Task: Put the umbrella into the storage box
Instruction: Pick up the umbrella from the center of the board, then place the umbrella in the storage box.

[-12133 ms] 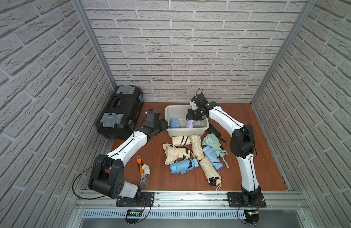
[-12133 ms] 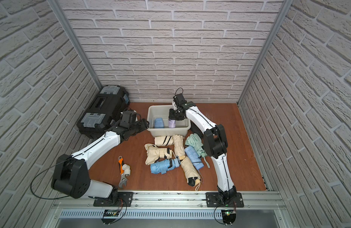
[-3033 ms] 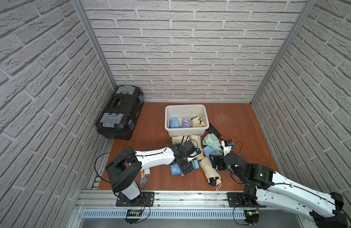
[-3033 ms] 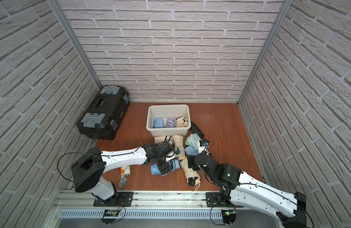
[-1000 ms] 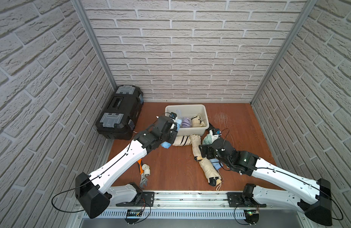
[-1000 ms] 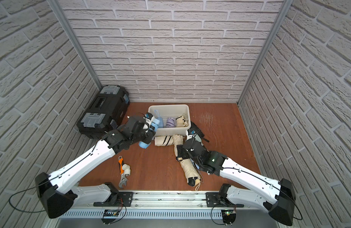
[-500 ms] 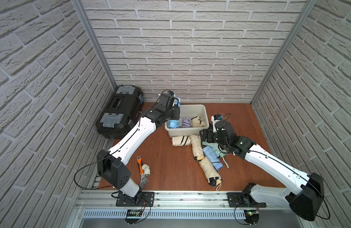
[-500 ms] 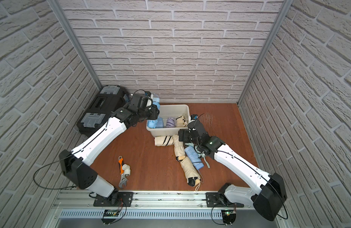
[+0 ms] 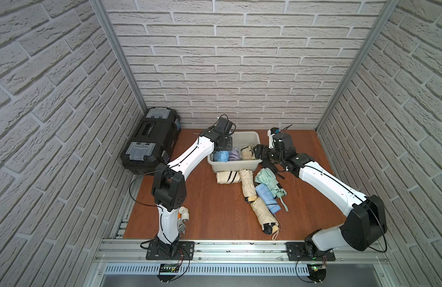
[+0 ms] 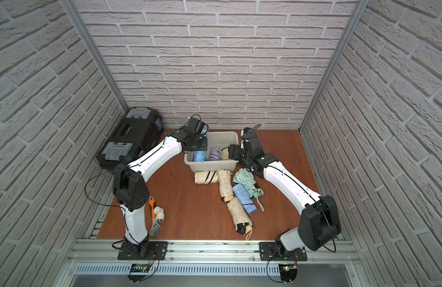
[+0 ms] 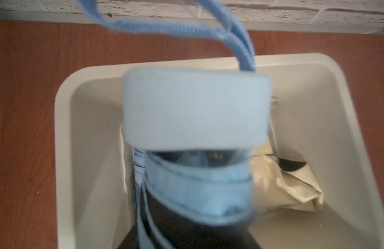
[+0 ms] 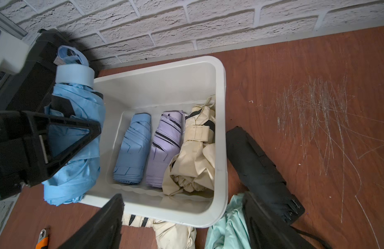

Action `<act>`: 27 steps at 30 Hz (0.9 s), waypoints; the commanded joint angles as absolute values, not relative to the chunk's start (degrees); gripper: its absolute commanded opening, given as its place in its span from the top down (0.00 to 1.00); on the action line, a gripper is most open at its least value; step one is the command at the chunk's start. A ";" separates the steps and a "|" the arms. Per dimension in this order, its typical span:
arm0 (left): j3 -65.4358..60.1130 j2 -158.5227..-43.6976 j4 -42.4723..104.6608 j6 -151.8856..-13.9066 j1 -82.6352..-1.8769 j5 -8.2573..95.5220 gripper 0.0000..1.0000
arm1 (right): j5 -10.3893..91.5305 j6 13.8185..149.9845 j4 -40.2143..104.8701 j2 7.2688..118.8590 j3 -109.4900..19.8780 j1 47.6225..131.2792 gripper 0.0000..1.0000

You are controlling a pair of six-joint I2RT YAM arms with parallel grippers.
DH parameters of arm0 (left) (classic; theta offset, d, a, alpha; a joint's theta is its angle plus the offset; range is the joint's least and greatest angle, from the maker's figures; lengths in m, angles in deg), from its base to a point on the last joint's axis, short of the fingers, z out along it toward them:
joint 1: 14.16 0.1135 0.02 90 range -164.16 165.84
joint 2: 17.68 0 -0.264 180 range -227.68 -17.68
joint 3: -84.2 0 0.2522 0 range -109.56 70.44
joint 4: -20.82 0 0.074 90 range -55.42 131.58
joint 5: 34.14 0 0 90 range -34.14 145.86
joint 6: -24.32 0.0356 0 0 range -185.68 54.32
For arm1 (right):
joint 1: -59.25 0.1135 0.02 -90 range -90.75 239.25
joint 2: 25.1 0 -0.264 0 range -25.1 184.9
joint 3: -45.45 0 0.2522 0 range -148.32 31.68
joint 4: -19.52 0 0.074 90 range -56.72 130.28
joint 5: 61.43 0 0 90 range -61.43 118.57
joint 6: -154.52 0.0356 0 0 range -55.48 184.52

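Tabletop (image 9: pixel 215 211) — light-blue umbrella (image 12: pixel 83 103) over storage box (image 12: pixel 221 140) rim

The reddish-brown wooden table (image 9: pixel 215 211) carries an off-white storage box (image 9: pixel 234 166) at twelve o'clock and a black toolbox (image 9: pixel 150 141) out at ten. From the box's front wall toward five lies a touching cluster of folded umbrellas (image 9: pixel 248 185), cream, mint and blue. An orange-handled wrench (image 10: pixel 151 207) and a white pipe fitting (image 10: pixel 160 215) sit together at seven.

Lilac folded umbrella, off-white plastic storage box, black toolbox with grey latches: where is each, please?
Lilac folded umbrella (image 12: pixel 164 148): right wrist view, middle of its canopy.
Off-white plastic storage box (image 9: pixel 233 167): a top view, its front wall.
Black toolbox (image 9: pixel 150 139): a top view, its lid.
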State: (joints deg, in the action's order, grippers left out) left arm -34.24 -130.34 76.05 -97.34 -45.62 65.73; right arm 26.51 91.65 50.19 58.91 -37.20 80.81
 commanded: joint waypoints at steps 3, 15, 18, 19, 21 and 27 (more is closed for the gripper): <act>-36.43 -133.26 77.07 -95.72 -45.23 73.97 0.52 | 31.41 90.94 44.88 59.59 -39.06 78.66 0.12; -38.53 -138.10 77.66 -95.38 -42.76 72.30 0.51 | 34.64 90.95 47.16 60.56 -39.62 77.97 0.13; -35.23 -138.19 75.87 -94.87 -42.71 72.53 0.48 | 34.59 90.42 47.25 59.66 -38.23 77.97 0.13; -34.36 -138.31 75.21 -94.93 -42.70 72.93 0.46 | 34.55 90.31 47.25 59.24 -37.79 77.97 0.13; -33.42 -138.53 74.18 -94.78 -42.73 73.90 0.38 | 34.32 90.10 47.43 58.43 -37.19 77.94 0.12; -31.20 -139.64 70.72 -93.82 -42.91 76.98 0.22 | 34.20 89.61 48.85 55.84 -35.87 77.98 0.12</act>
